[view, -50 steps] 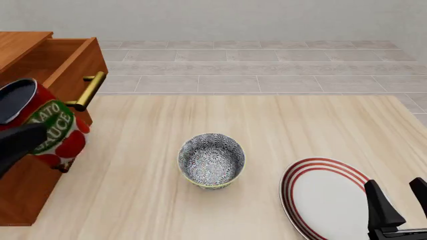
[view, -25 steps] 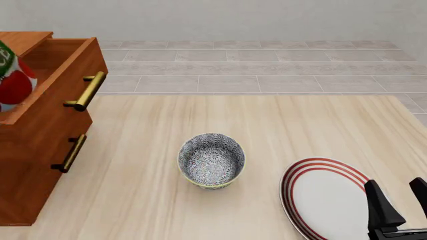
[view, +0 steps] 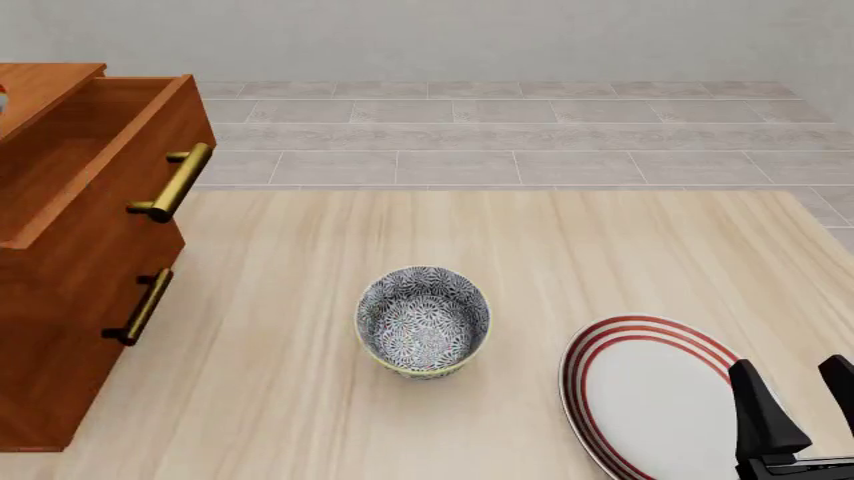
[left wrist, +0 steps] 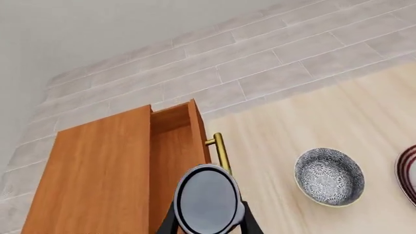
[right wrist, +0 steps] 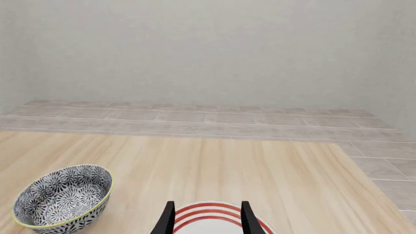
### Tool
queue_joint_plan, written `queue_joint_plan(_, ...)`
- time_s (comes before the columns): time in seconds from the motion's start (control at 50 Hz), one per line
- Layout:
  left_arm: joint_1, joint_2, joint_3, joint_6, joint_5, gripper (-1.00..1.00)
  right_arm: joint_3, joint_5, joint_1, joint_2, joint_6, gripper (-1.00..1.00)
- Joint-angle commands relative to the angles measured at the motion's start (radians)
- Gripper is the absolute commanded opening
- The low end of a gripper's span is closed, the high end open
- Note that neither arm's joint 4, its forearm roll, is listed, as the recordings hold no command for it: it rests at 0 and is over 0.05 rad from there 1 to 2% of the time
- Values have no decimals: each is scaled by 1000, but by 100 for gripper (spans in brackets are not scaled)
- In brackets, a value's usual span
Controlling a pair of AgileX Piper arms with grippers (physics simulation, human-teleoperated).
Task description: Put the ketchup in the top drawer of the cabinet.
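In the left wrist view my left gripper (left wrist: 209, 220) is shut on the ketchup (left wrist: 208, 200); only its dark top with silvery rim shows. It hangs high above the open top drawer (left wrist: 172, 146) of the cabinet (left wrist: 97, 170), near the brass handle (left wrist: 221, 148). In the front view the top drawer (view: 80, 160) stands pulled out of the cabinet (view: 54, 330). The ketchup and left gripper are out of that view, past its left edge. My right gripper (view: 801, 410) is open and empty over the plate.
A grey-patterned bowl (view: 423, 320) stands mid-table. A red-ringed white plate (view: 654, 395) lies at the front right, under the right gripper (right wrist: 208, 222). The lower drawer's handle (view: 140, 305) sticks out from the cabinet front. Tiled floor lies beyond the table.
The ketchup, held in front of the cabinet a second ago, moved up and left over the open drawer and left the front view. The right arm has not moved.
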Motion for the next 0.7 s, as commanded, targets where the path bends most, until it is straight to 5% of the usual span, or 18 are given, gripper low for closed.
queue_joint_plan(0.02, 88, 62, -16, 58, -28, -100, 0, 0, 0, 0, 0, 100)
queue_joint_plan(0.06, 72, 70, -8, 19, -23, -100, 0, 0, 0, 0, 0, 100)
queue_joint_plan(0.4, 195, 119, 132, 114, -152, -100, 0, 0, 0, 0, 0, 100)
queue_joint_plan(0.7, 273, 194, 162, 90, -226, -100, 0, 0, 0, 0, 0, 100)
